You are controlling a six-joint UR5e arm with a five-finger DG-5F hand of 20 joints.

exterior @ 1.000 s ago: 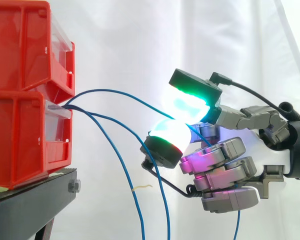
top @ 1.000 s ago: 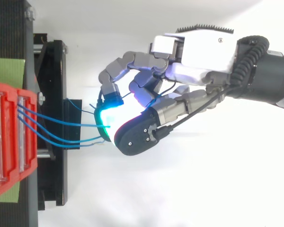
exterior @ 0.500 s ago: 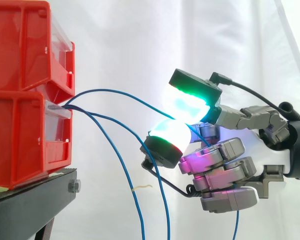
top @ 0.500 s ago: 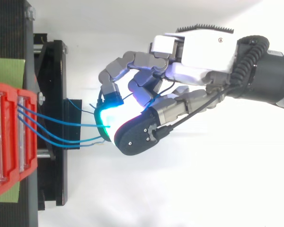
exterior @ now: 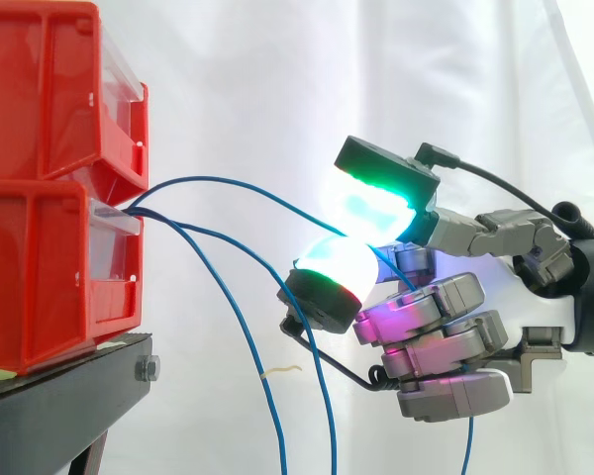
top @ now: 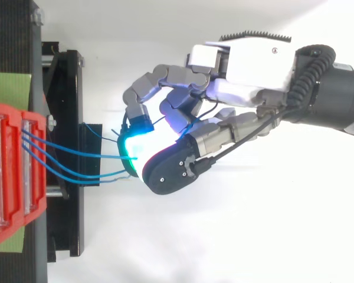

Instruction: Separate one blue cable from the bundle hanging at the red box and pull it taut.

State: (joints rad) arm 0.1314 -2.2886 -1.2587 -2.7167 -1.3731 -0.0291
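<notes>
Robot hand (exterior: 436,336) pinches 1 blue cable (exterior: 228,180) coming fr lower red bin (exterior: 40,277).

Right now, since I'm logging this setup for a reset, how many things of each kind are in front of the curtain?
blue cable: 3
red bin: 2
black stand: 1
hand: 1
Total: 7

readable text: none | labels: none | numbers: none | signs: none
</notes>
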